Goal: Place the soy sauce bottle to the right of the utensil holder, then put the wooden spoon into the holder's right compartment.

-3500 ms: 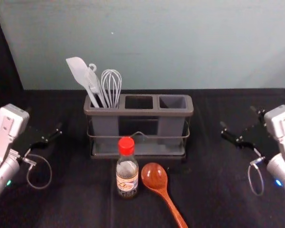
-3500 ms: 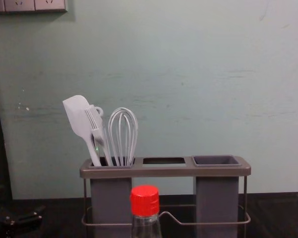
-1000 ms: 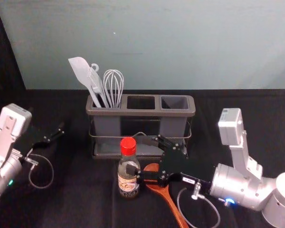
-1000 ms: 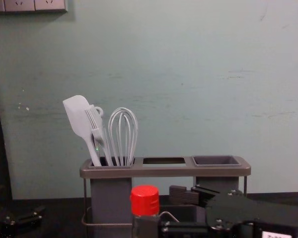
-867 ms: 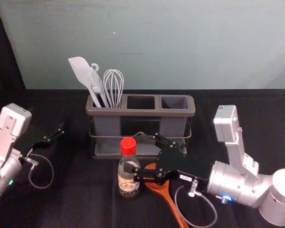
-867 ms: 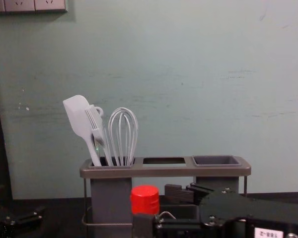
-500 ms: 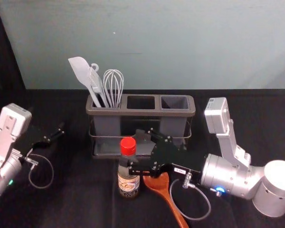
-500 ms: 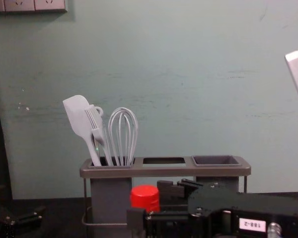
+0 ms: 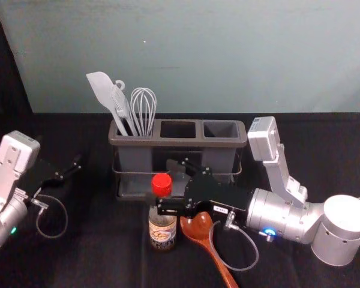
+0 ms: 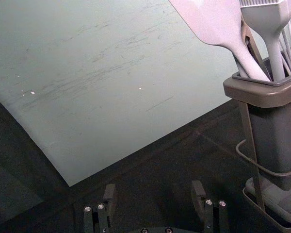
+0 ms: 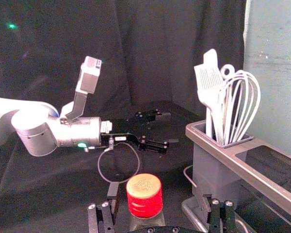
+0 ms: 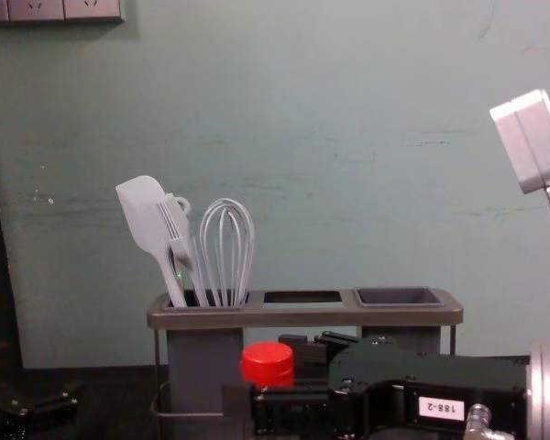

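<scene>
Around bottle (image 9: 162, 233) (upright), right end effector (image 9: 160, 183)

Chest view | "188-2," upside down, marks a white tag (image 12: 441, 408) on the black body of the right gripper (image 9: 161, 184) | Head view | lettering on the label (image 9: 162, 234) of the soy sauce bottle (image 9: 162, 215) is too small to read

Viewed from where I stand, the table (image 9: 324, 156) has a black surface. Rear wall (image 9: 228, 54): pale grey-green, behind the table, marked with thin scuffs (image 12: 434, 143) and small white chips (image 12: 50, 200). Socket panel (image 12: 92, 9): wall-mounted, high above the table's left part. Black curtain (image 11: 160, 48): hung in folds beyond the table's left end.
</scene>
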Robot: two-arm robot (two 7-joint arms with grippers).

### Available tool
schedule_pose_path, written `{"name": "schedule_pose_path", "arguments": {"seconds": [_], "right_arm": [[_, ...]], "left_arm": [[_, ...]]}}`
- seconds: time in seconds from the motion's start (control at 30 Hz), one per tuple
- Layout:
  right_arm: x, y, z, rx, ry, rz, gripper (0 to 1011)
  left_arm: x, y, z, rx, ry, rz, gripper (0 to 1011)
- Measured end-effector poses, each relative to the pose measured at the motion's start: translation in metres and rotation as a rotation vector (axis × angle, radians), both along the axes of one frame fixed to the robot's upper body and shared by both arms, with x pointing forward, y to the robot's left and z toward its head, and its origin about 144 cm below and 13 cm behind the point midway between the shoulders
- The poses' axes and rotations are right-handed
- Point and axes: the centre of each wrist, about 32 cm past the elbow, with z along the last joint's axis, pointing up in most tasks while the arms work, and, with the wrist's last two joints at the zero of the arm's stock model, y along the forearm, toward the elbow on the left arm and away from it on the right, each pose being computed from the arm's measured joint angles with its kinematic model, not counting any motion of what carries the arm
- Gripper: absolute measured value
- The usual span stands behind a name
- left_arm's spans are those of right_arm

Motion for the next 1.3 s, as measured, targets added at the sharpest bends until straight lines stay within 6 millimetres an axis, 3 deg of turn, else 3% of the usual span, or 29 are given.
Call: {"name": "schedule_pose_path", "arguments": {"seconds": [0.7,0.97,1.3], "right_arm": [[0.0014,0.0012,-0.0005,0.003,0.003,-0.001,992],[0.0013,0.001,-0.0004,0.003,0.002,-0.001,818],[0.0013,0.0009,-0.0003,0.003,0.001,-0.001,489]], "left_arm": [[0.0,0.0,0.0,0.0,0.0,0.0,1011],[0.0,0.0,0.0,0.0,0.0,0.0,1011],[0.0,0.0,0.0,0.0,0.0,0.0,1011]]}}
